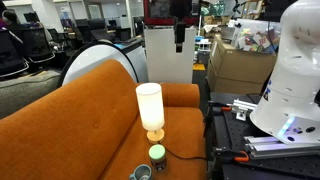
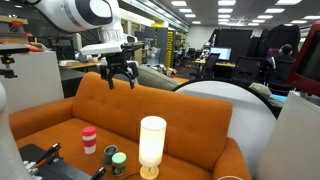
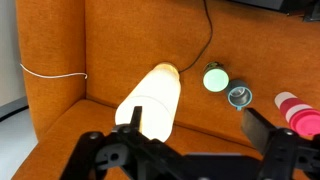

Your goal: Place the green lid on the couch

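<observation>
Green lid (image 3: 215, 78) is seen on a jar on the couch (image 3: 120, 40) seat near the lamp (image 3: 155, 100). Claw (image 2: 119, 82) is held open, empty, overhead.

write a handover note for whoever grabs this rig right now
Tool: open, empty, high above the couch backrest.
Green lid: on a jar on the couch seat beside the lamp and a dark cup, not gripped.
Done: the lid already rests on the jar.
Left: seemingly nothing; if another spot is wanted, it has not been grasped.
</observation>
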Motion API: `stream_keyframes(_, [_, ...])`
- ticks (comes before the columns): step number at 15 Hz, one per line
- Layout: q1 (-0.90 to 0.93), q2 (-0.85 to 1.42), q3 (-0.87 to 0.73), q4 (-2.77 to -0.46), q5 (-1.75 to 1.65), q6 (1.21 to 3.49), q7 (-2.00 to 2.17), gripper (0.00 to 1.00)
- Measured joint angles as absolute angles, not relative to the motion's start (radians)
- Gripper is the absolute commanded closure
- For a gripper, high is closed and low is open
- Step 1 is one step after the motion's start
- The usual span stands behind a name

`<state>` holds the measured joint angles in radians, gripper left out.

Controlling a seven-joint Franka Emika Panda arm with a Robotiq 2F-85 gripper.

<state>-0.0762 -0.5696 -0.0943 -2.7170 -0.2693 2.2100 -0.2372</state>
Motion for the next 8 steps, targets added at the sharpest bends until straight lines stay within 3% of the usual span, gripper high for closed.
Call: stream_keyframes(8, [-0.027,-0.511,-0.028,-2.667,-0.270,2.230,-0.219,0.00])
